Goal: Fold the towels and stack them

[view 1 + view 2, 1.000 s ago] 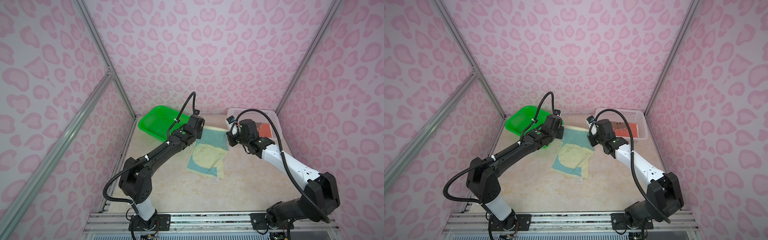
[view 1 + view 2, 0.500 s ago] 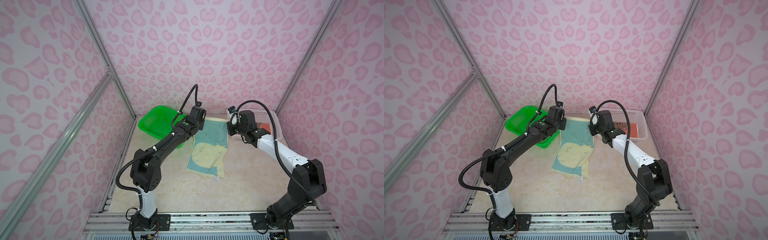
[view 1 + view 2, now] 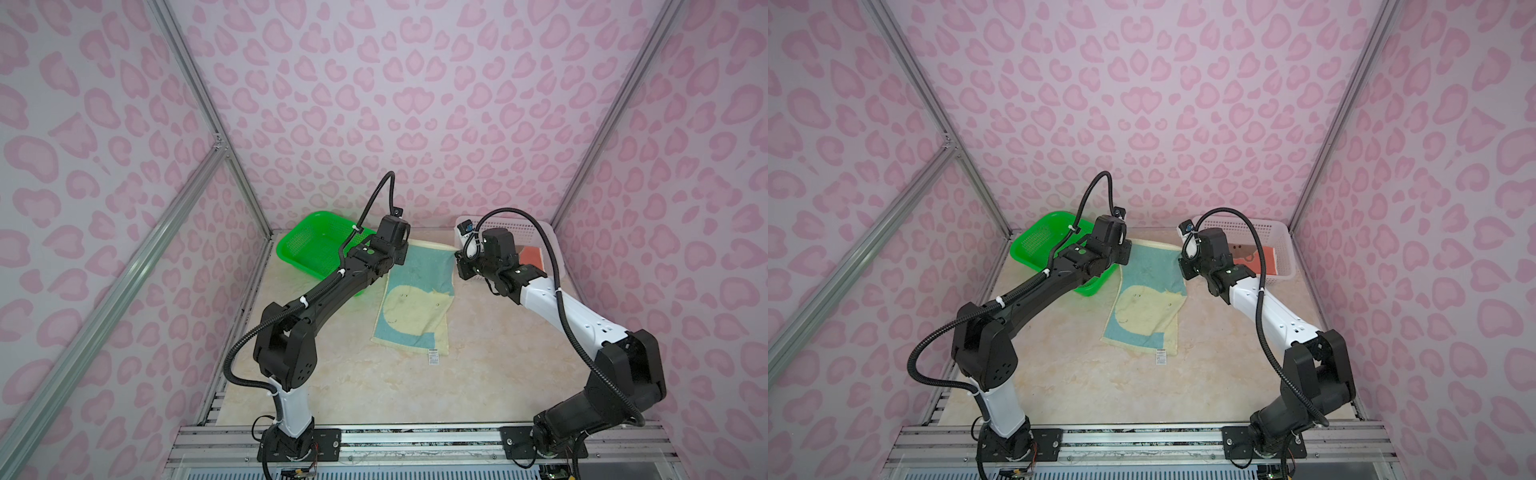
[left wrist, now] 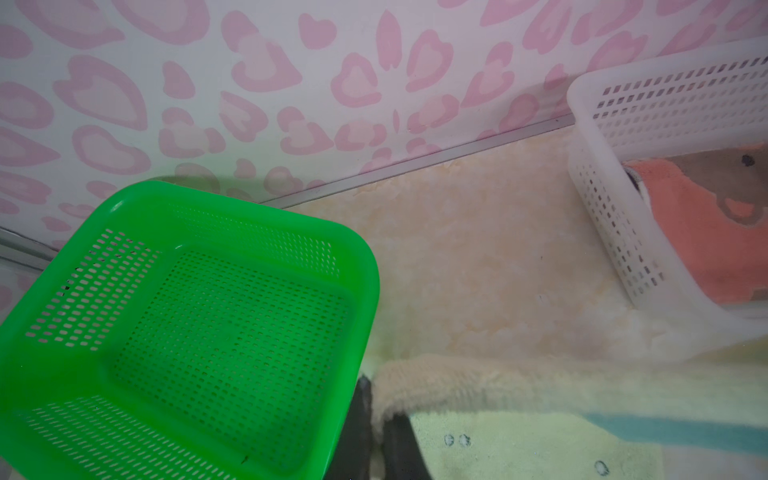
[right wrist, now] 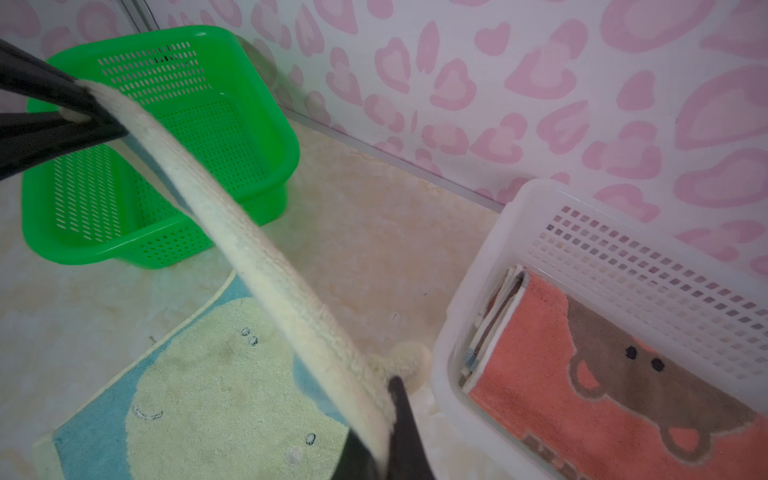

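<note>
In both top views the pale yellow and teal towel [image 3: 415,299] is seen at the centre of the frame. Its near part is spread flat on the table [image 3: 415,390], and its far edge is raised and stretched between the two claws. The left claw [image 4: 378,424] is closed on the left corner of that edge, the cloth being pinched between its dark fingers [image 4: 399,440]. The right claw [image 5: 384,432] is closed on the right corner in the same way. In the right wrist view the raised hem is shown as a taut cream band running from one claw to the other. The green basket [image 3: 316,245] stands just left of the held edge, partly covered by the left arm. Right of centre, the white basket [image 3: 528,230] is seen against the back wall. The folded orange bear towel [image 3: 532,255] lies inside it, on top of other folded cloths [image 5: 498,299].
</note>
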Controlling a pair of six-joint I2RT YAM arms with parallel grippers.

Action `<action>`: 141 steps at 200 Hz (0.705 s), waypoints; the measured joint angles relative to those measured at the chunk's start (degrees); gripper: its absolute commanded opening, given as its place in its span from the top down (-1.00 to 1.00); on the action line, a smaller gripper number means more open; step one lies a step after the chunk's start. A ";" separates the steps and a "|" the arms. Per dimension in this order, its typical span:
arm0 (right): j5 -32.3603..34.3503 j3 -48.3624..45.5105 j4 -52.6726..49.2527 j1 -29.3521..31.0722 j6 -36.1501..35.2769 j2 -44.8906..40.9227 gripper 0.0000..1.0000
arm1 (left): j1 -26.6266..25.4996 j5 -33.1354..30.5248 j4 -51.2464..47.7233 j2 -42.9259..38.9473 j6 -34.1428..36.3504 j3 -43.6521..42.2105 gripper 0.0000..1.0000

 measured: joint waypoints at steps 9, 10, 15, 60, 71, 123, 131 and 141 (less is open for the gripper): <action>-0.13 -0.26 -0.15 0.20 0.11 -1.57 1.00 | 0.00 0.61 -0.09 -1.20 -0.33 -0.15 0.96; -0.15 -0.28 -0.15 0.22 0.13 -1.70 1.00 | 0.00 0.68 -0.09 -1.31 -0.35 -0.17 0.96; -0.15 -0.42 -0.28 0.39 0.15 -2.64 1.00 | -0.02 1.18 -0.24 -2.10 -0.52 -0.37 0.96; 1.75 -1.79 -2.95 3.56 -0.04 -11.30 1.00 | -0.35 6.82 -1.03 -10.71 -2.45 -5.25 0.96; 3.23 -1.77 -4.13 5.05 -0.31 -13.46 1.00 | -0.74 7.82 -1.33 -13.27 -2.89 -6.49 0.96; 9.94 -0.11 -9.97 13.25 -2.08 -23.74 1.00 | -3.13 13.31 -3.13 -26.77 -4.79 -12.09 0.96; 10.25 0.11 -10.80 14.32 -2.25 -25.20 1.00 | -3.43 14.45 -3.58 -28.89 -4.98 -12.81 0.96; 10.38 0.46 -11.98 15.65 -2.25 -27.02 1.00 | -3.69 16.00 -3.91 -31.34 -5.51 -13.49 0.96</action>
